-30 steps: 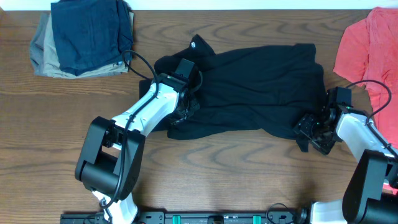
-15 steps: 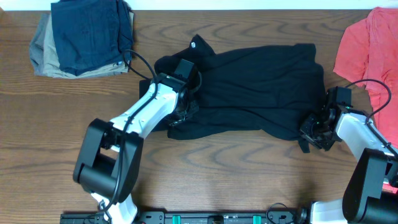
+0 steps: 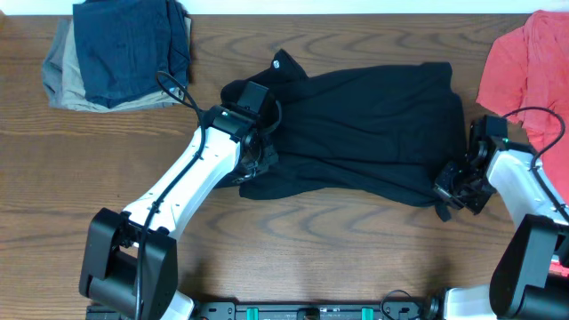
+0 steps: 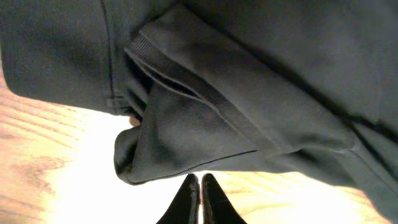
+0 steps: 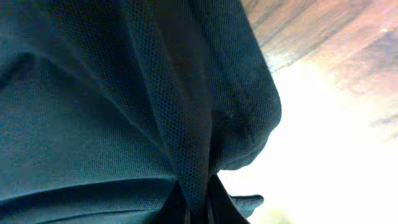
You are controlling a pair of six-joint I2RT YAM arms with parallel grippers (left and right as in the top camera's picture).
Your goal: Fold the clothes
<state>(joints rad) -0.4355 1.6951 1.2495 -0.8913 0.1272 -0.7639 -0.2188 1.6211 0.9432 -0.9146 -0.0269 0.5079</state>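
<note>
While the black shirt lies crumpled and unfolded across the desk centre in the overhead view, folding is judged barely begun. The left gripper is at its left edge and the right gripper at its lower right corner.

Left wrist view adds: closed fingers are just clear of a hem; they hold nothing.

Right wrist view adds: fingers are pinched on mesh fabric.

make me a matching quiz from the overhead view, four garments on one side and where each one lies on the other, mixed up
1 black shirt
2 coral-red shirt
3 navy garment
4 khaki garment

a far right edge of the view
b top left, lying uppermost
c middle of the view
d top left, under another garment

Pairs: 1-c, 2-a, 3-b, 4-d
</note>
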